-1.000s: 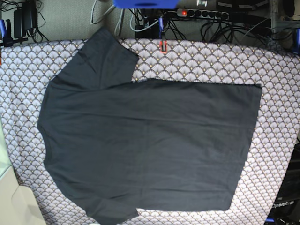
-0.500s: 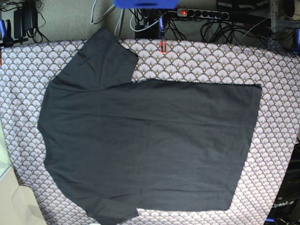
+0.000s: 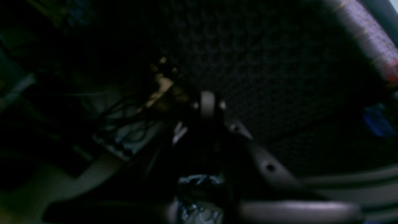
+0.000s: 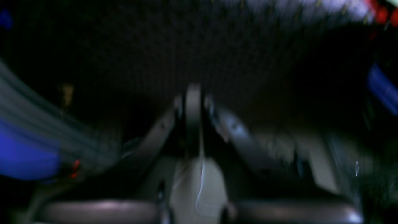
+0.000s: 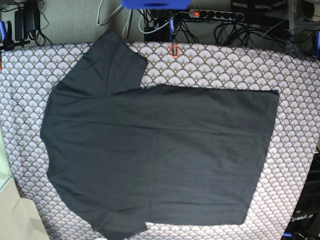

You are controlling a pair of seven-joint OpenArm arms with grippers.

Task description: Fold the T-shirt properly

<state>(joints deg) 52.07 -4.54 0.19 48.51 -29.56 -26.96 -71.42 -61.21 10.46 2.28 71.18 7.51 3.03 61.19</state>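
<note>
The T-shirt [image 5: 160, 155] lies spread flat on the scallop-patterned cloth [image 5: 295, 100], and everything here is placed against it: its lower sleeve reaches the nearest edge of the base view, its body fills the middle with the hem squared off toward the right, and its other sleeve angles up to the far edge, overlapping the cloth's rim. Laid out unfolded and smooth like this, it looks ready for a first fold, with no step of the folding yet done. Beyond the shirt's far sleeve sit a power strip [image 5: 215, 14] and tangled cables [image 5: 160, 27]. Neither arm reaches over the shirt in the base view; both are moving, away from it. The wrist views are dark and blurred, yet the left gripper [image 3: 207, 102] shows its jaws pressed together on nothing, pointing toward dim patterned cloth, and the right gripper [image 4: 192, 102] is likewise pressed together and empty.
</note>
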